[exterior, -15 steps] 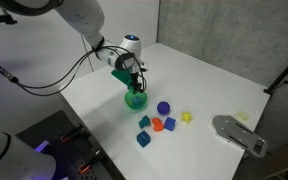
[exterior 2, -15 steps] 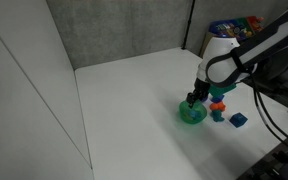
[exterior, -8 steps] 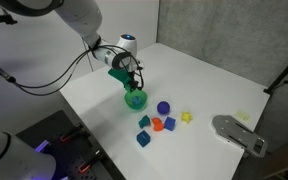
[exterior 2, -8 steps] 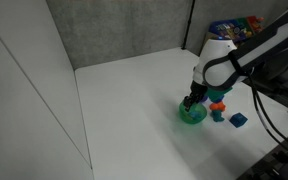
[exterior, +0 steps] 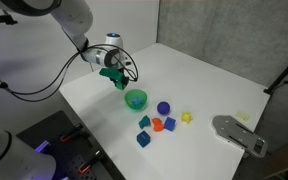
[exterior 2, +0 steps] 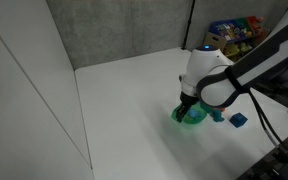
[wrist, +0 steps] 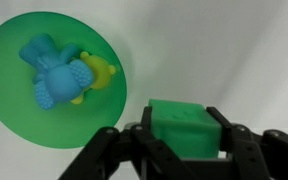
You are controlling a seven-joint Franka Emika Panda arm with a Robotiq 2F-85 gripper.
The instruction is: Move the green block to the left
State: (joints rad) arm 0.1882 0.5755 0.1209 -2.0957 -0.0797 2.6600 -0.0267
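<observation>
My gripper is shut on the green block, a small bright green cube held between the two black fingers above the white table. In an exterior view the gripper holds the block just beside the round green bowl. In the wrist view the bowl lies to one side of the block and holds a blue toy and a yellow piece. In an exterior view the arm hides the block.
Small coloured shapes lie to the right of the bowl: a purple ball, an orange piece, a yellow piece, teal-blue blocks. A grey device sits at the table corner. A grey wall borders the table.
The gripper has moved away from above the bowl and sideways across the table with the green block in it.
</observation>
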